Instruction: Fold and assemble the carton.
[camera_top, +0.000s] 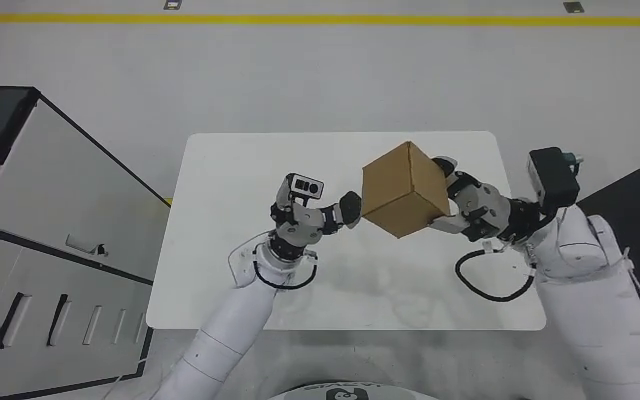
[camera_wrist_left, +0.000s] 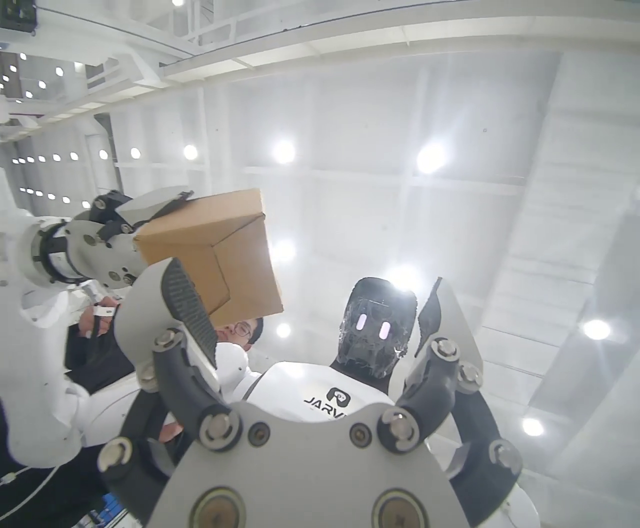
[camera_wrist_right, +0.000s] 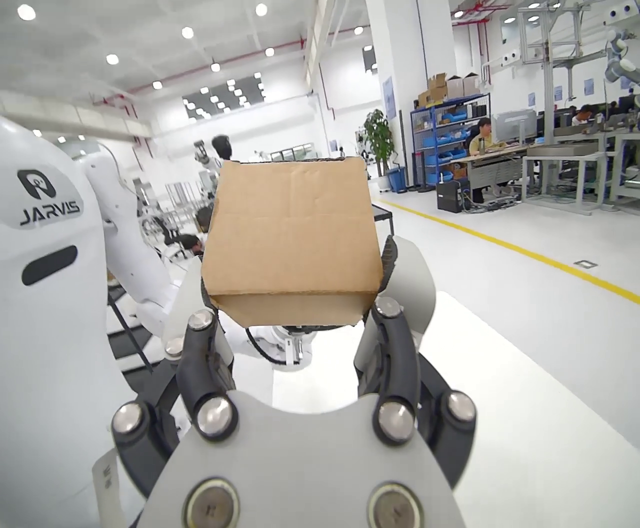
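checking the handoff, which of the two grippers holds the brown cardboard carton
The right gripper: it is shut on the brown cardboard carton, held off the white table. The left gripper is open beside it, gripping nothing.

Brown carton (camera_top: 405, 188) closed up as box, tilted, one corner pointing toward far table edge, held above white rounded-corner table (camera_top: 230, 180).
Right gripper (camera_top: 447, 192) clasps carton's right side, one finger on far face, one on near face.
Left gripper (camera_top: 348, 208) just beside carton's lower left edge, dark pad facing it; contact not clear.
Black cable loop (camera_top: 490, 282) hangs by right forearm.
Grey cabinet (camera_top: 60, 220) beside table's left edge.
Yellow floor line (camera_top: 320, 19) runs well beyond table's far edge.
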